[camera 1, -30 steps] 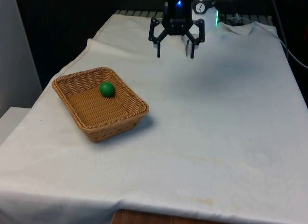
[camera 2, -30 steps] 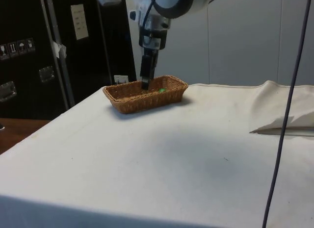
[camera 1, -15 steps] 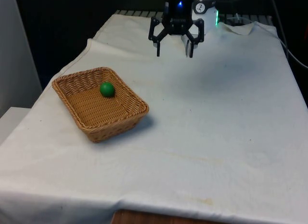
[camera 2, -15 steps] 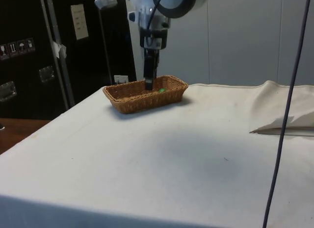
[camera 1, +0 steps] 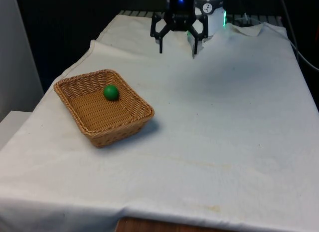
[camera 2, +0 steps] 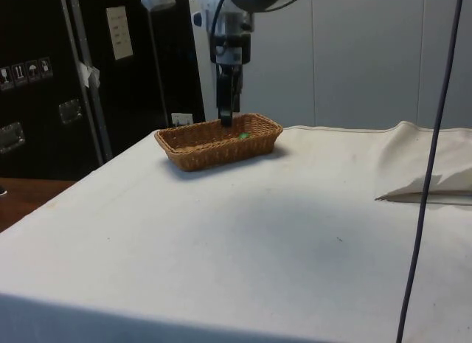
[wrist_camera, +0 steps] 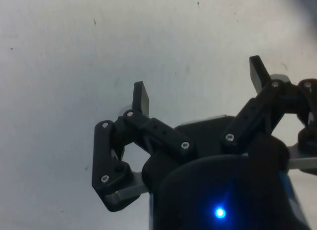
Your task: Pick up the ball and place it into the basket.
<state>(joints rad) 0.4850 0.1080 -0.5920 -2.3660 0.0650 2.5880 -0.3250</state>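
Ball point(camera 1: 110, 92) already sits in the basket point(camera 1: 127, 123); your hand point(camera 1: 177, 52) hangs open and empty far off, so little can go wrong unless you knock the basket.

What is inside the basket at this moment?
A green ball lies inside the basket, near its far wall. The rest of the woven floor is bare. The spot under the ball is covered.

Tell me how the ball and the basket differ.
The ball is green, smooth and round; the basket is tan, woven and rectangular. The ball is small and lies inside the far larger basket, near its far end. Both are apart from the open gripper, raised above the cloth.
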